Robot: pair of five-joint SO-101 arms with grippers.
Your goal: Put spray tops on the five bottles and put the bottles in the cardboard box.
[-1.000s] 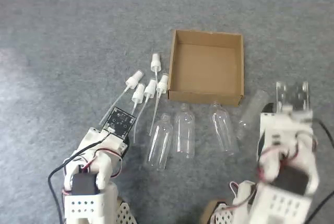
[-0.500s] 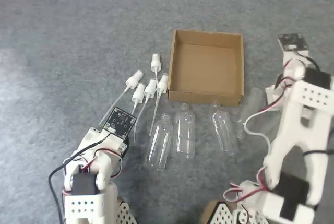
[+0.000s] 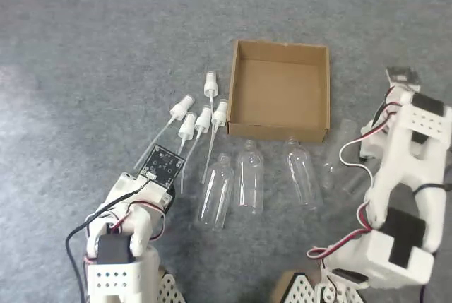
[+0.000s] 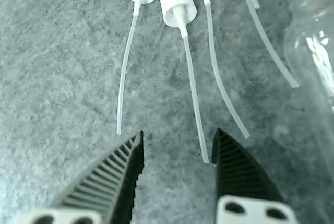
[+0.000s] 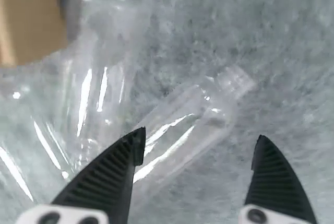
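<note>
I am looking down on the grey felt table [image 3: 85, 70] from the high view. Over the last second my right arm has been lowering its gripper toward the table. It is now reaching out along the right side of the cardboard box [image 3: 279, 132]. My left arm has not been moving at all.

The right gripper [image 5: 199, 138] is hanging with its jaws spread wide and gripping nothing. Below it, a clear bottle [image 5: 193, 119] is lying on its side, its threaded neck bare. In the high view this stray bottle [image 3: 337, 165] is resting near the box's front right corner, partly hidden by the arm, and it is sitting where it lay a second ago.

The left gripper [image 4: 177, 151] is also released and empty. It is hovering just short of the trailing tubes of the spray tops [image 4: 177, 4], which are lying in a loose cluster [image 3: 201, 116] to the left of the box.

Three more bottles [image 3: 248, 176] are lying side by side in front of the box, all uncapped. I am counting five bottles in the high view, with another lying between these three and the stray one.

I am reading this as the very start of the job. No top is fitted yet and the box is holding nothing. The right arm's descent seems to be lining it up to pick the stray bottle, while the left is waiting beside the tops. Clear, round plastic may be rolling away when the jaws close.
</note>
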